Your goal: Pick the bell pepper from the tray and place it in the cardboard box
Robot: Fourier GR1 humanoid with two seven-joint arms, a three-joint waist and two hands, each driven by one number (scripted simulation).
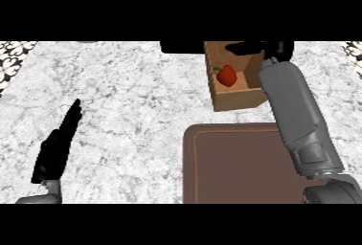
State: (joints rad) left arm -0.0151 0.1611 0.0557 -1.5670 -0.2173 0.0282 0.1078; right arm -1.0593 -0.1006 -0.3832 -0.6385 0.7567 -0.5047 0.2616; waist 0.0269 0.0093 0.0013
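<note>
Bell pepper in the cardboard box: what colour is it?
Bell pepper is red, green stem; head view.

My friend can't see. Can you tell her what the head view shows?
A red bell pepper lies inside the cardboard box, with the right hand at its far edge. The brown tray sits nearer the robot, and the left hand rests open at the left.

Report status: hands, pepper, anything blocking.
Left hand open, resting at view's left. Right hand above cardboard box far rim. Bell pepper inside box, apart from hand. Nothing blocking.
</note>
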